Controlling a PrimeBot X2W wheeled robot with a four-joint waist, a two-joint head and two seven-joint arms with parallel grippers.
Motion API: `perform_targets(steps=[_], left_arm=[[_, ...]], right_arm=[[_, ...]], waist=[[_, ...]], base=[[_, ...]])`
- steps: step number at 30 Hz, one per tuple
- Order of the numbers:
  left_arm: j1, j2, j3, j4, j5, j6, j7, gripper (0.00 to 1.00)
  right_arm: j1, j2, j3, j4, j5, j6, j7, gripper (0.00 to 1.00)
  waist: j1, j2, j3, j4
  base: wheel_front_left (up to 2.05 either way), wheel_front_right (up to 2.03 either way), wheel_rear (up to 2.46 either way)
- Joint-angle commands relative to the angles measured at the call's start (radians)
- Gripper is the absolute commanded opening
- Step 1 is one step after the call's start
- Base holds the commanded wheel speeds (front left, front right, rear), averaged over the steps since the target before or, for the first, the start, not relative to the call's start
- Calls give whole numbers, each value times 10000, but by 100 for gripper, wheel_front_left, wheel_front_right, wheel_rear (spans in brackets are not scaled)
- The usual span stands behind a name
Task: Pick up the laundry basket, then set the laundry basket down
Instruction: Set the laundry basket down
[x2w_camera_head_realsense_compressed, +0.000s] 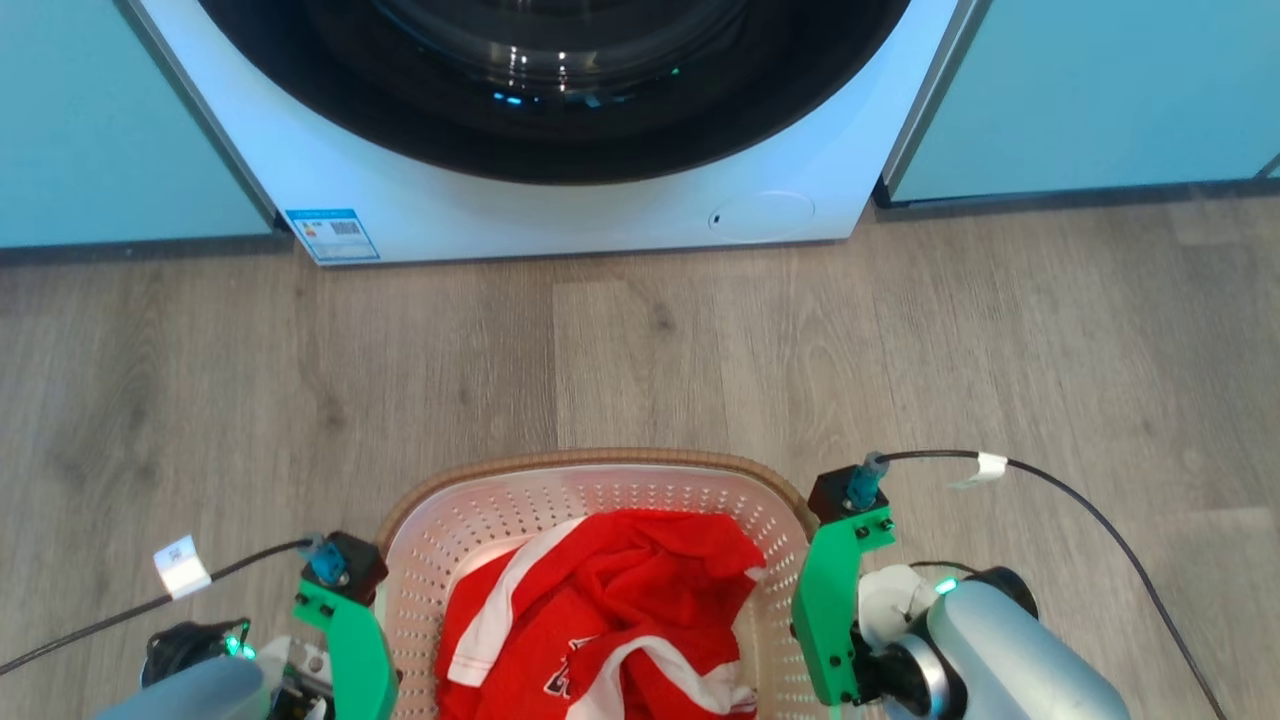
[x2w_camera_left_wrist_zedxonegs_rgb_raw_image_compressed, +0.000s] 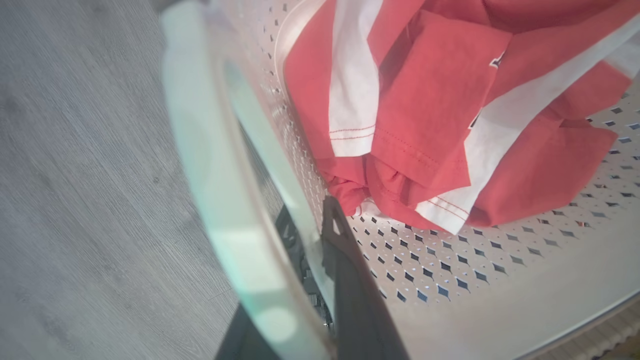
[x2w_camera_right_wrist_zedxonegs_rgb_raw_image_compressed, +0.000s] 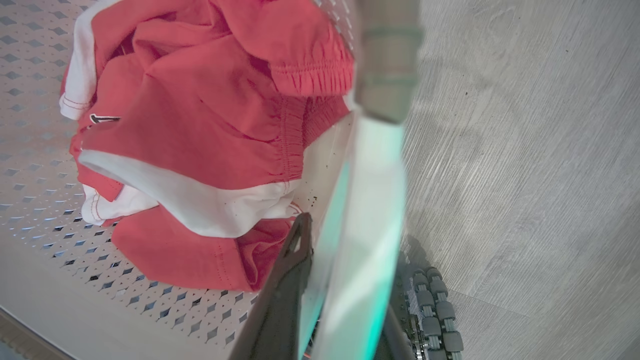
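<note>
1. The rounded white perforated plastic laundry basket with its brown woven-look rim (x2w_camera_head_realsense_compressed: 470, 530) sits low in the head view, on or just above the grey wood-plank floor (x2w_camera_head_realsense_compressed: 700, 350); I cannot tell which. It is well apart from the white front-loading washing machine (x2w_camera_head_realsense_compressed: 560, 220) ahead.
2. A crumpled red and white cloth garment (x2w_camera_head_realsense_compressed: 610, 590) lies inside it, bunched toward the middle.
3. The left gripper (x2w_camera_left_wrist_zedxonegs_rgb_raw_image_compressed: 307, 220) straddles the basket's white left side handle (x2w_camera_left_wrist_zedxonegs_rgb_raw_image_compressed: 210, 150), one dark finger inside the wall and one outside. The fingers look closed onto it.
4. The right gripper (x2w_camera_right_wrist_zedxonegs_rgb_raw_image_compressed: 350, 235) sits the same way on the white right side handle (x2w_camera_right_wrist_zedxonegs_rgb_raw_image_compressed: 370, 210), seemingly clamped there.
5. Handling, as a judgement: the load looks light, since it is one soft garment in a thin plastic shell. The perforated walls are likely to flex, and smooth plastic may slip in a narrow pinch.
6. The handles are the sensible place to hold. Both sides should stay level, because a tilt would slide the garment across and twist the basket between the two grips.
</note>
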Motion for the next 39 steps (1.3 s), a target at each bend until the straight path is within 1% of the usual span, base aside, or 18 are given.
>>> perform_targets(steps=[1,10,17,26,30,32,35,39], left_arm=[[-464,132,170,-425,298,-174,-22,0],[-876,-144,218,-132,525,-341,-140,0],[-1307,-632,219,517,801,-666,-335,0],[-2049,-1478,335,1949,1246,-1003,-1068,0],[-2524,-1963,444,2737,1526,-1244,-1732,0],[-2782,-2212,487,3241,1697,-1350,-2123,0],[-3088,-2598,479,4043,1780,-1579,-2375,0],[-3448,-3106,440,4999,1796,-1851,-2562,0]], right_arm=[[-298,397,427,-717,-48,263,-108,0],[-625,362,239,-596,-297,263,-613,0],[-961,463,109,-326,-527,263,-1085,0],[-1760,552,89,268,-851,263,-2075,0],[-2084,711,-239,793,-679,263,-2767,0],[-2352,757,-326,1103,-783,263,-3142,0],[-2701,804,-394,1615,-944,263,-3688,0],[-3067,862,-350,2324,-843,263,-4324,0]], waist=[[0,-1,169,17],[0,-1,1131,211],[0,-1,2042,383],[0,-1,3380,456],[0,-1,3987,540],[0,-1,4296,590],[0,-1,4697,662],[0,-1,5148,737]], base=[[0,0,0],[0,0,0],[0,0,0],[0,0,0],[0,0,0],[0,0,0],[0,0,0],[0,0,0]])
